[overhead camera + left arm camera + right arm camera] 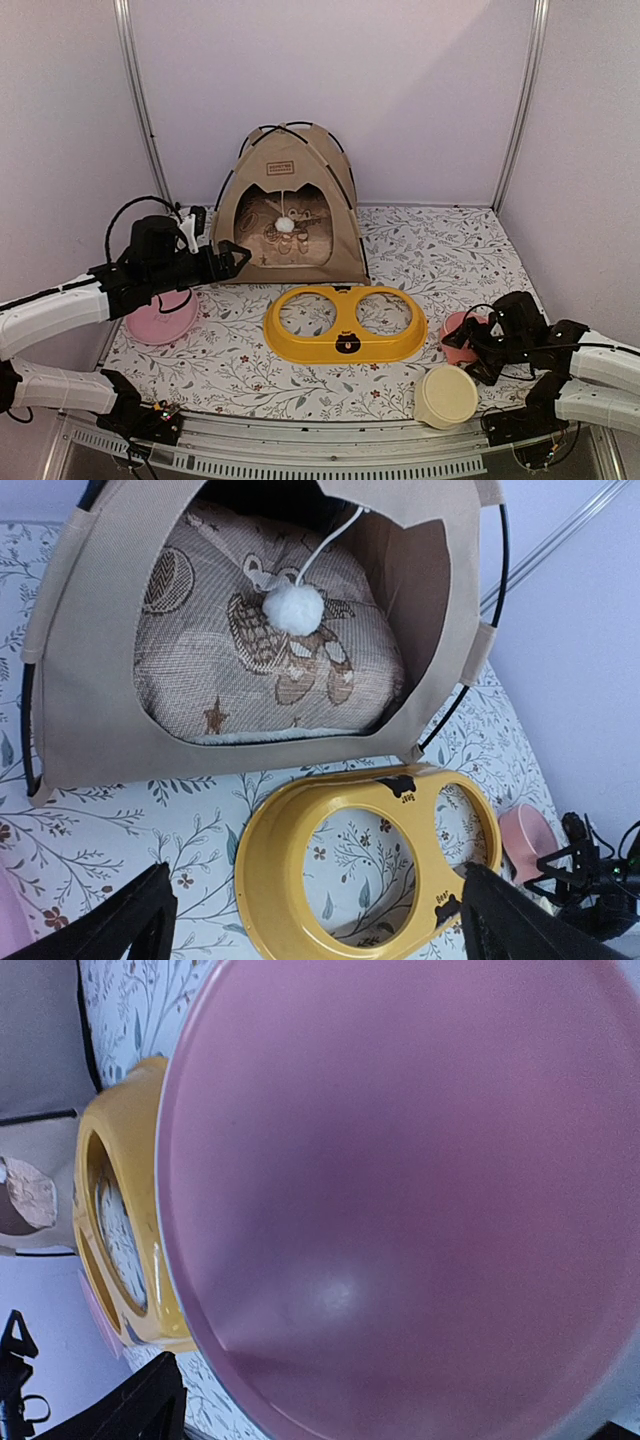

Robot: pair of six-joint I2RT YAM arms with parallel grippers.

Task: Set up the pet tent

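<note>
The tan pet tent [290, 170] stands upright at the back centre, its black poles arched over it. The white pom-pom [285, 225] hangs in the cat-head doorway, and the bear-print cushion [250, 680] lies inside. The left wrist view shows the tent's front [100, 740] and pom-pom [293, 608] close up. My left gripper [235, 258] is open and empty beside the tent's front left corner; its fingers [130, 920] show far apart. My right gripper [468, 348] is open at a pink bowl [460, 328] tilted at the right. The bowl's inside [400, 1190] fills the right wrist view.
A yellow two-hole bowl holder [345, 342] lies in front of the tent; it also shows in both wrist views [260, 870] [120, 1130]. A cream bowl [446, 396] sits near the front edge at right. Another pink bowl [160, 320] sits at left under my left arm.
</note>
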